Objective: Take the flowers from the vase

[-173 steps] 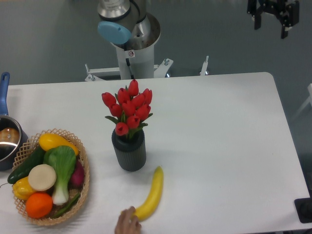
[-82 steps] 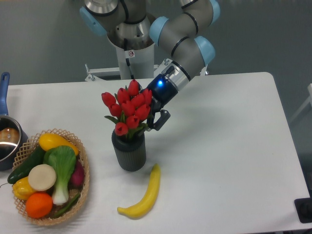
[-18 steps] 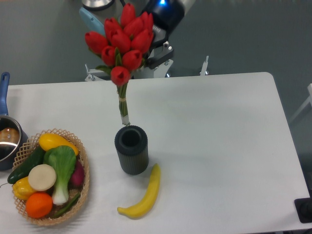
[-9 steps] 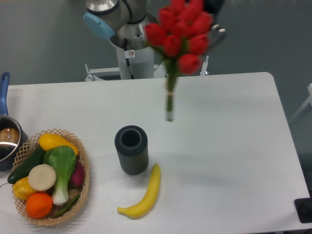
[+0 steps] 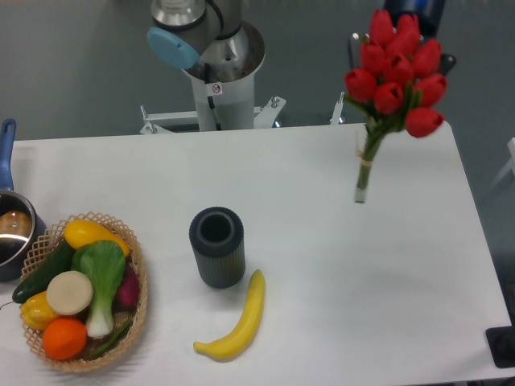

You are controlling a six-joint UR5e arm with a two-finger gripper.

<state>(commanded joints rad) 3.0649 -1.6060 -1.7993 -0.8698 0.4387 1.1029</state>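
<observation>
The flowers [image 5: 396, 71], a bunch of red tulip buds with green leaves and tied pale stems, hang in the air above the table's far right, stem ends pointing down and clear of the tabletop. My gripper [image 5: 400, 53] is shut on the flowers at the bud end and is mostly hidden behind them at the top edge. The vase [image 5: 217, 246], dark grey and ribbed, stands upright and empty at the table's middle, well left of the flowers.
A banana [image 5: 240, 320] lies just right of the vase toward the front. A wicker basket [image 5: 135, 301] of vegetables and fruit sits at the front left. A steel pot [image 5: 11, 229] with a blue handle is at the left edge. The robot base [image 5: 219, 88] stands behind the table.
The flowers were lifted out of the vase and carried up, then to the right. In the last half second they moved further right and a little lower.
</observation>
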